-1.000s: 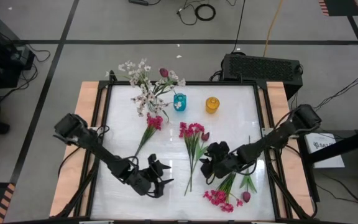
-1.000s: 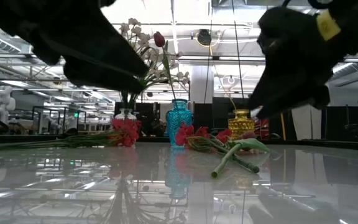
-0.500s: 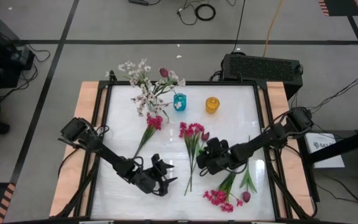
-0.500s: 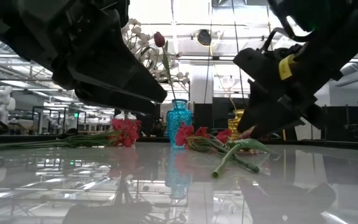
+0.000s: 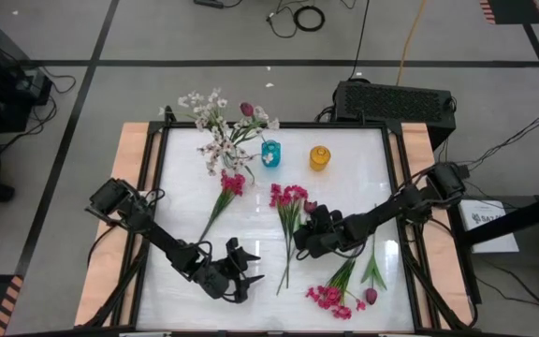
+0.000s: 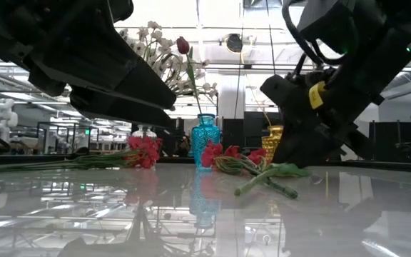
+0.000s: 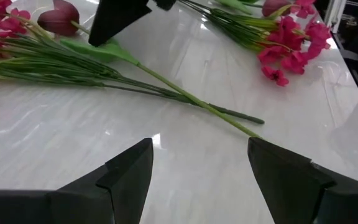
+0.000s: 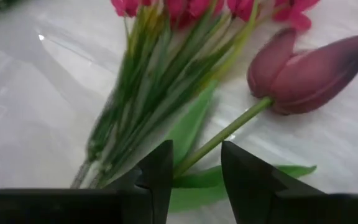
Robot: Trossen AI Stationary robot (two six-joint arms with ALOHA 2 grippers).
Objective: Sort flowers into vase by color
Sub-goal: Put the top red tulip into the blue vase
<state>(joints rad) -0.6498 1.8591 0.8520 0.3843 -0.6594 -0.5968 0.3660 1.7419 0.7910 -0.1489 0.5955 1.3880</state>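
Observation:
A dark maroon tulip [image 8: 309,68] lies on the table beside a bundle of magenta flowers [image 5: 287,197]. My right gripper [image 8: 194,155] [image 5: 298,245] is low over them, open, with a finger on either side of the tulip's green stem. My left gripper [image 5: 241,272] [image 7: 197,165] hangs open over bare table near the front edge, short of the stems' cut ends. White flowers stand in a clear vase [image 5: 215,140]. A blue vase [image 5: 269,153], with another maroon tulip in it, and a yellow vase [image 5: 318,157] stand beside it. One magenta sprig [image 5: 225,193] lies at the left. My right gripper comes slanting down from the table's right, its fingers across the tulip's stem [image 8: 194,160] a little below the bloom. The stem runs up against the inner edge of one finger [image 8: 160,168]. The other finger [image 8: 244,168] stands apart from it. Tulip and stem lie on the table.
Another magenta cluster [image 5: 328,298] and a maroon tulip [image 5: 371,296] lie near the front right, their stems running up under my right arm. A black box [image 5: 396,101] sits beyond the table's far right corner. Bare tabletop [image 5: 181,225] lies at the left.
My right gripper has come down and toward the table's far side onto the bundle, rolling its wrist as it went. The free end of the tulip's stem has shifted a little on the table.

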